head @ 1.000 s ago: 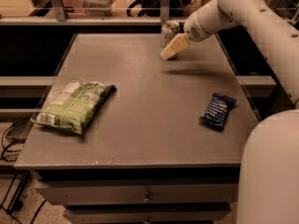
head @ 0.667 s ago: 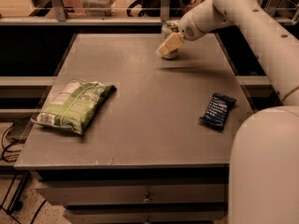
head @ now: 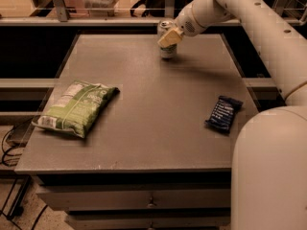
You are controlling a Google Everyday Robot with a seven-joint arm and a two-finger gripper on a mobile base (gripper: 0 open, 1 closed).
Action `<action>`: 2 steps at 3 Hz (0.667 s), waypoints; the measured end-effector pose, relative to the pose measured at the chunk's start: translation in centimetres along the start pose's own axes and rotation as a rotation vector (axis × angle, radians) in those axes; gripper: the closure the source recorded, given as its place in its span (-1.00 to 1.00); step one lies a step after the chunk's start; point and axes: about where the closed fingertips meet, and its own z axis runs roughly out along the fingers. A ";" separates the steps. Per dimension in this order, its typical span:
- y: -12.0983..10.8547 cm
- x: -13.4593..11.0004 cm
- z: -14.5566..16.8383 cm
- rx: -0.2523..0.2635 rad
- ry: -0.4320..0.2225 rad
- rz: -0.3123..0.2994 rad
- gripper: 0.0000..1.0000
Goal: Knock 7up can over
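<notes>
The 7up can [head: 166, 51] stands upright near the far edge of the grey table [head: 144, 104], silver-white with a shiny top. My gripper [head: 170, 38] reaches in from the upper right on the white arm and sits right in front of the can's upper part, covering much of it. Its cream-coloured fingers [head: 171, 36] are at or against the can's side.
A green chip bag [head: 76, 108] lies at the table's left. A dark blue snack wrapper [head: 223, 113] lies at the right. My white arm [head: 259, 18] runs along the table's right side. A rail and shelves stand behind the far edge.
My gripper has moved left and slightly up, from beside the can to in front of its upper part. The can still stands upright.
</notes>
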 end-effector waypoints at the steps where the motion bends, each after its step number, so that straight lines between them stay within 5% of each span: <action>1: -0.5 -0.4 -2.3 0.056 0.031 -0.053 0.69; 2: -0.7 -0.9 -4.6 0.146 0.123 -0.170 1.00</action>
